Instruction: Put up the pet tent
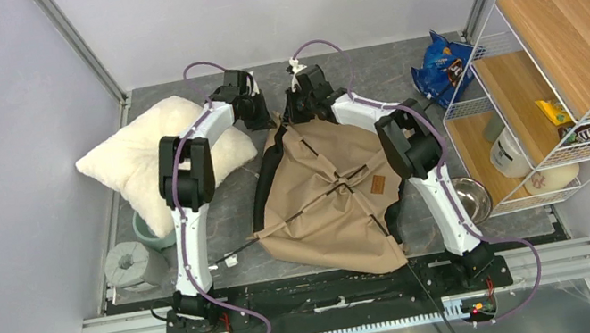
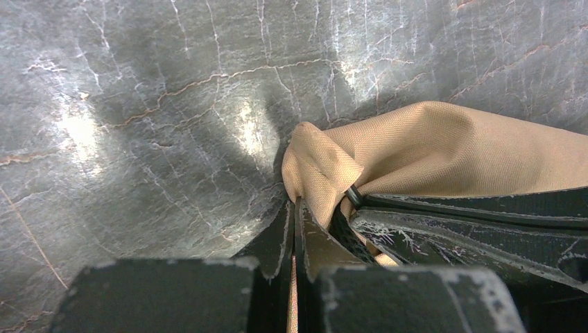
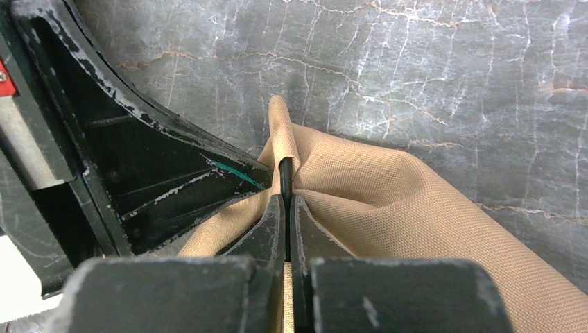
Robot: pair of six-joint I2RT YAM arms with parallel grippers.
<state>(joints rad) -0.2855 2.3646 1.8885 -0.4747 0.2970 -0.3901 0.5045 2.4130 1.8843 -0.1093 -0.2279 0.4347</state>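
Observation:
The pet tent (image 1: 329,201) lies slumped on the grey tabletop, tan fabric with thin black poles crossing near a small brown label (image 1: 378,186). Both grippers meet at its far corner. My left gripper (image 1: 263,119) is shut with a fold of tan fabric (image 2: 416,149) pinched between its fingers (image 2: 315,239). My right gripper (image 1: 300,108) is shut on the same corner, its fingertips (image 3: 305,225) clamped around tan cloth (image 3: 388,201) and a black pole end (image 3: 285,173). Each wrist view shows the other gripper's black fingers pressed close alongside.
A fluffy white pillow (image 1: 147,155) lies at the left, over a teal bowl (image 1: 151,234), with a grey round object (image 1: 131,264) beside them. A blue snack bag (image 1: 443,69), a metal bowl (image 1: 472,196) and a wire shelf (image 1: 569,66) with packets stand at the right.

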